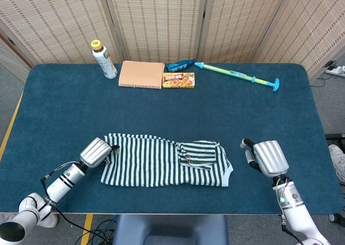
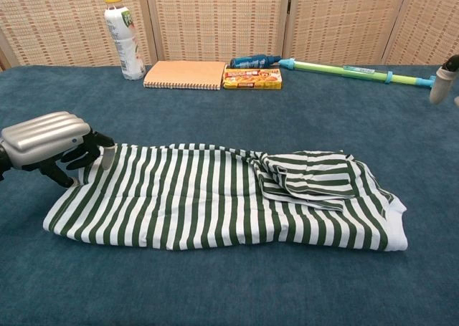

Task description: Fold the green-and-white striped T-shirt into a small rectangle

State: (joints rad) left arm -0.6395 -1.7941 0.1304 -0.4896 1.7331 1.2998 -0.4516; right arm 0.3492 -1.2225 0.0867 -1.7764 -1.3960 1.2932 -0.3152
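The green-and-white striped T-shirt [image 1: 156, 161] [image 2: 201, 197] lies folded into a long band near the table's front edge. A smaller folded flap [image 2: 308, 177] rests on its right part. My left hand [image 1: 97, 151] [image 2: 50, 141] sits at the shirt's left end. Its fingers [image 2: 106, 156] curl down over the upper left corner and pinch the fabric edge. My right hand [image 1: 265, 158] hovers to the right of the shirt, apart from it and holding nothing. In the chest view only a fingertip [image 2: 442, 84] of that hand shows, at the right border.
Along the back edge of the blue table [image 1: 226, 116] stand a drink bottle [image 1: 104, 59], an orange notebook [image 1: 141, 74], a snack box [image 1: 178, 80], a blue item [image 1: 179, 65] and a long green-blue toy stick [image 1: 237, 75]. Woven screens close off the back.
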